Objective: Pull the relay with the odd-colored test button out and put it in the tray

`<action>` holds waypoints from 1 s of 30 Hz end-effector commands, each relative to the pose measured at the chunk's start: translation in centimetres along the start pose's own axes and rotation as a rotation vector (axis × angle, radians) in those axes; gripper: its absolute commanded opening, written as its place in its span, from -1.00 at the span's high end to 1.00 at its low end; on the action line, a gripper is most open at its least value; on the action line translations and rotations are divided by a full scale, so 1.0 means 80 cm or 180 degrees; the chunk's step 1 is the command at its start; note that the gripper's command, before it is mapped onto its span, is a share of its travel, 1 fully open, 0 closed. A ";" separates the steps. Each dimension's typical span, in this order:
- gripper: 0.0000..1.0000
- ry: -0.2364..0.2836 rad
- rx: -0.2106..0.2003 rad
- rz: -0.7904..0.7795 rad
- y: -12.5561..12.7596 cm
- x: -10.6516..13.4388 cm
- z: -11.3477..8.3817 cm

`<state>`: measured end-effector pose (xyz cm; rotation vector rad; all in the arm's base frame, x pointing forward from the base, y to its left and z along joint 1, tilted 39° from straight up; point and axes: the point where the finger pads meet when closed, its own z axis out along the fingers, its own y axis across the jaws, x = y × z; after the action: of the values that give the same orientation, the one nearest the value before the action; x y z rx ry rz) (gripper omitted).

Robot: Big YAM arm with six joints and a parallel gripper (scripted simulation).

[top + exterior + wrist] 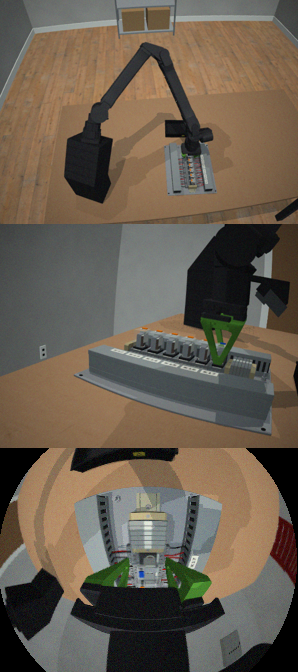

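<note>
Green fingers [190,155] [219,355] stand spread astride the blue-button relay [222,344] [142,574], seemingly lined up for the grip; next they should close squarely, clear of its neighbour, before pulling.

The black arm [177,90] arched over the counter [248,131], its wrist above one end of the grey panel [170,180].
</note>
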<state>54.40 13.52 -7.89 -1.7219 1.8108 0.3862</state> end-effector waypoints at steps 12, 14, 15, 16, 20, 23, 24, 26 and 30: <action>-0.17 0.0003 0.0098 0.0047 -0.019 0.014 -0.005; -0.17 0.0002 0.0091 0.0042 -0.018 0.013 -0.004; -0.17 0.0002 0.0089 0.0040 -0.017 0.013 -0.004; -0.17 0.0002 0.0087 0.0039 -0.017 0.013 -0.003; -0.17 0.0001 0.0084 0.0036 -0.016 0.012 -0.003; -0.17 0.0001 0.0080 0.0034 -0.016 0.012 -0.002; -0.17 0.0001 0.0079 0.0033 -0.016 0.012 -0.002; -0.17 0.0000 0.0078 0.0032 -0.015 0.011 -0.002; -0.17 0.0000 0.0077 0.0031 -0.015 0.011 -0.002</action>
<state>54.59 13.38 -8.00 -1.7191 1.8129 0.3850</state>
